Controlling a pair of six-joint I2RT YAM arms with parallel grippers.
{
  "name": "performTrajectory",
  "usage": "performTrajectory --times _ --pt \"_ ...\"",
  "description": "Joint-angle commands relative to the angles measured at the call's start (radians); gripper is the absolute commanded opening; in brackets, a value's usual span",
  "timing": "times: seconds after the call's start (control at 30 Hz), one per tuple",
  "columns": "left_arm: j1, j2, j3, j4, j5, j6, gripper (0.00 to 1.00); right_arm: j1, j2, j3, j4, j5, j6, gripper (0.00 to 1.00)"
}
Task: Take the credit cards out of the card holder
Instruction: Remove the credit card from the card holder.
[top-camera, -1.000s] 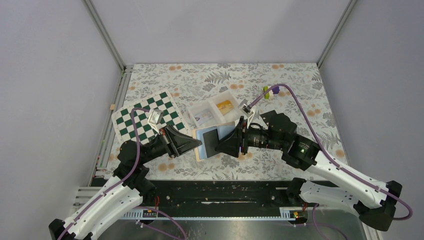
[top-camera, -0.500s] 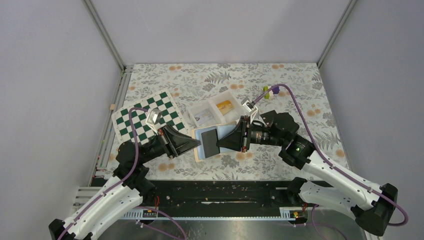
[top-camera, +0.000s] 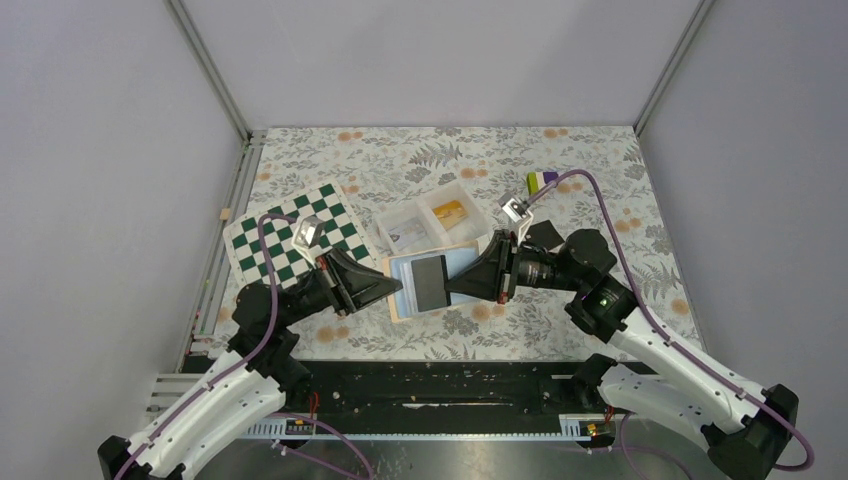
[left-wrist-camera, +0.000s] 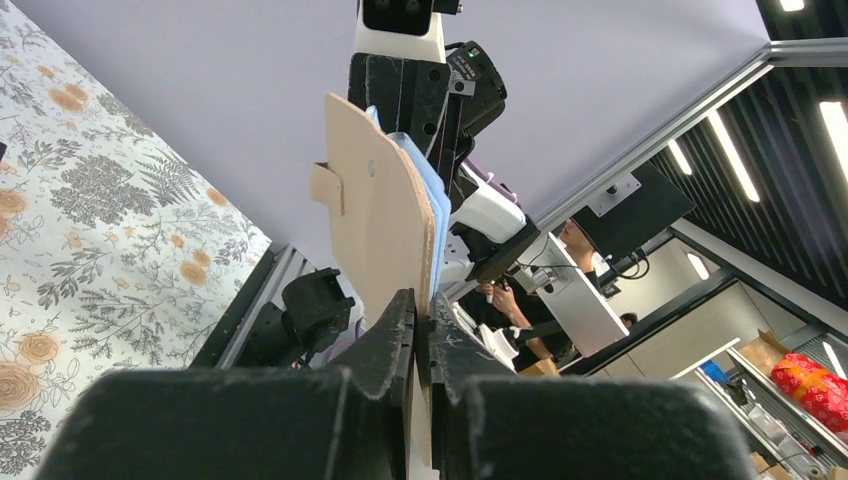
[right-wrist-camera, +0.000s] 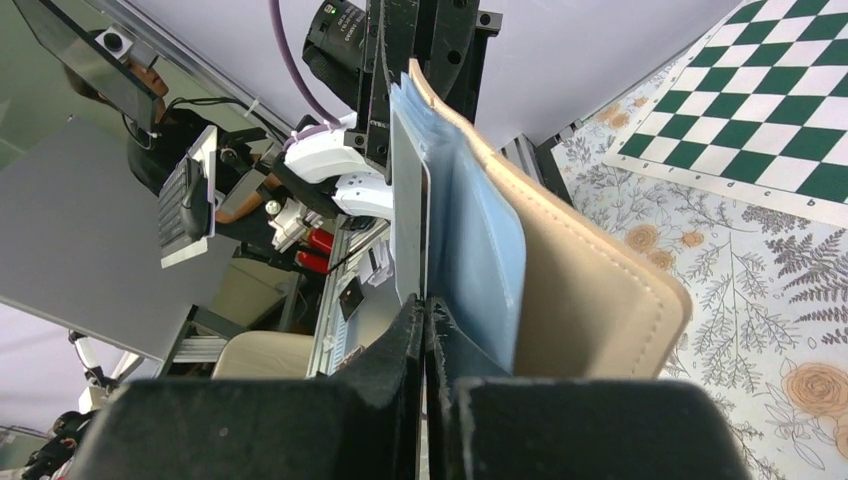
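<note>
Chequered board (top-camera: 288, 243) at far left on the floral tabletop (top-camera: 400, 160). Beside it, the left claw (top-camera: 394, 291) is clamped on the tan left edge of the card holder (top-camera: 404, 274), which sits at centre, just in front of the white tray (top-camera: 430, 222). One pale credit card (top-camera: 408, 237) rests in the tray's left compartment. A dark-faced credit card (top-camera: 430, 283) lies against the holder's blue panel, its right edge pinched by the closed right claw (top-camera: 452, 287).
</note>
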Motion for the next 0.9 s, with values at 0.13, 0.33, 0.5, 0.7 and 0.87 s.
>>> performTrajectory --times 0.13,0.33,0.5,0.7,0.87 --pt "0.000 0.024 -0.009 0.149 0.035 -0.047 0.00 -0.068 -0.029 -0.026 0.063 -0.070 0.055 0.00" --pt "0.000 0.036 0.009 0.131 0.044 -0.034 0.00 -0.104 -0.043 -0.025 0.055 -0.097 0.067 0.00" --pt "0.005 0.002 0.025 -0.025 -0.013 0.063 0.00 -0.174 -0.111 0.058 -0.170 -0.075 -0.072 0.00" --pt "0.020 -0.012 0.030 -0.064 -0.013 0.078 0.00 -0.237 -0.143 0.110 -0.366 -0.060 -0.205 0.00" --pt "0.026 -0.026 0.038 -0.107 -0.023 0.094 0.00 -0.249 -0.143 0.133 -0.397 -0.069 -0.218 0.00"
